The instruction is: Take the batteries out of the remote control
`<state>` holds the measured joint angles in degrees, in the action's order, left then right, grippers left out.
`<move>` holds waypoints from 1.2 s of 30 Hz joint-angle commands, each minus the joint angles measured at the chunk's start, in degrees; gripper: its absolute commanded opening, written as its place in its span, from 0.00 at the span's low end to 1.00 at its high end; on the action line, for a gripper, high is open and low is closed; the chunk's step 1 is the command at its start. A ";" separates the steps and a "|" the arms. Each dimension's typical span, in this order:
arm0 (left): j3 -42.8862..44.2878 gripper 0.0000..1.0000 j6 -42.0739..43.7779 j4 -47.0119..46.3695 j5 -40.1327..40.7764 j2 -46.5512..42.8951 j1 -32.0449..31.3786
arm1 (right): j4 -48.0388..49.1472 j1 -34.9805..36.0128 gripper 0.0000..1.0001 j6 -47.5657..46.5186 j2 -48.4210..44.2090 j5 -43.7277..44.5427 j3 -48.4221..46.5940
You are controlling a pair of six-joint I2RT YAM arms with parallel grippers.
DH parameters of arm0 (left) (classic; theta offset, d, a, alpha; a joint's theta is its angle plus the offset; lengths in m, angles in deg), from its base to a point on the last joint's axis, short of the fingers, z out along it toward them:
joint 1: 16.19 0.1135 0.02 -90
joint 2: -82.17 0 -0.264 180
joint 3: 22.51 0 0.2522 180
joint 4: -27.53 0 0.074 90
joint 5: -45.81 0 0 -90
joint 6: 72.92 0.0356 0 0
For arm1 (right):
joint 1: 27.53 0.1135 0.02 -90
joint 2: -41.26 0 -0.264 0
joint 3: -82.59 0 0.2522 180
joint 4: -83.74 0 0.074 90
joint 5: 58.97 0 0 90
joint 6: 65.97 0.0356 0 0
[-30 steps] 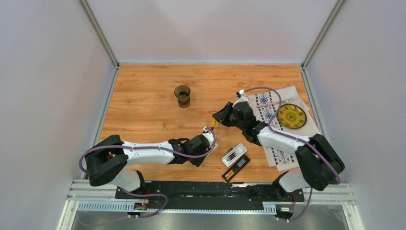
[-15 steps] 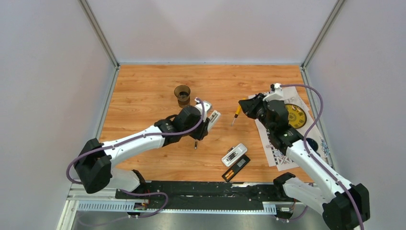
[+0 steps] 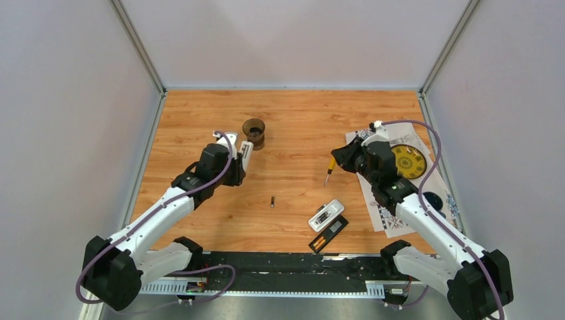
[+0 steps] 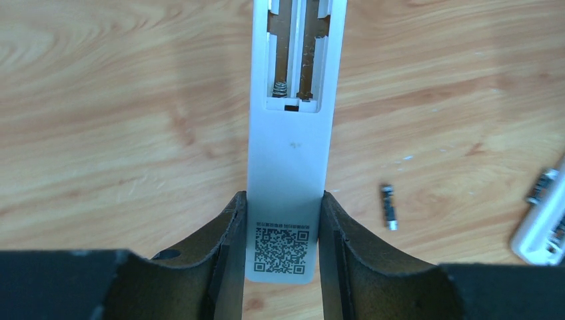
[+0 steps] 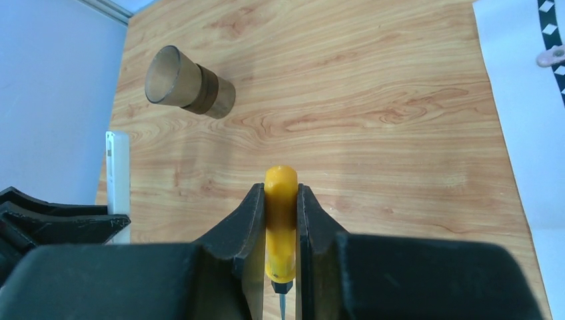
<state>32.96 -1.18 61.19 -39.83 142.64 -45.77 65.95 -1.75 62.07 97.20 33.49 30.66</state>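
Your left gripper (image 4: 283,200) is clamping the remote (image 4: 293,147) just beside the cup (image 3: 254,132), its open bay (image 4: 298,53) showing a spring. One dark battery (image 4: 388,207) is lying loose on the table (image 3: 200,120), nearer you than the cup. Your right gripper (image 5: 280,197) is squeezing the screwdriver (image 5: 280,183).

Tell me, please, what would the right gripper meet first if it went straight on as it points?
Probably bare table: its wrist view shows only wood ahead of the right gripper, the cup aside; depth is unclear.
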 commanded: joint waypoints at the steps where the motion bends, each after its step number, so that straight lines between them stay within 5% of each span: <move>1: -3.30 0.00 -3.18 1.81 1.18 -1.67 5.40 | 2.01 -0.29 0.00 -1.13 2.15 -1.58 -1.03; 12: -2.34 0.00 -4.94 4.79 2.14 11.06 9.81 | 2.19 -0.29 0.00 -1.66 5.32 -8.34 -3.13; 15: -1.11 0.09 -4.94 5.06 2.14 15.02 9.81 | 1.84 -0.29 0.00 -1.83 5.84 -9.57 -3.66; 17: -0.41 0.25 -4.68 5.41 2.23 16.78 9.81 | 1.40 -0.29 0.00 -2.09 6.28 -10.28 -4.10; 20: -0.40 0.75 -4.68 5.32 2.49 16.70 9.81 | 1.31 -0.29 0.00 -2.18 6.55 -11.16 -4.45; 23: -0.67 0.88 -4.42 5.67 2.76 14.86 9.81 | 0.87 -0.29 0.00 -2.27 6.72 -12.04 -4.98; 29: -0.67 0.89 -4.33 9.18 1.80 6.52 9.81 | 1.39 -0.29 0.00 -2.18 7.95 -15.90 -6.39; 36: -5.06 0.88 -7.31 -0.20 -18.55 -11.57 9.63 | 5.44 2.08 0.00 -0.69 9.71 -22.05 -7.88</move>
<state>29.79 -6.01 67.68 -44.33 138.70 -36.29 66.50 -1.46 60.71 106.25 16.01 26.04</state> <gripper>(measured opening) 0.888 0.170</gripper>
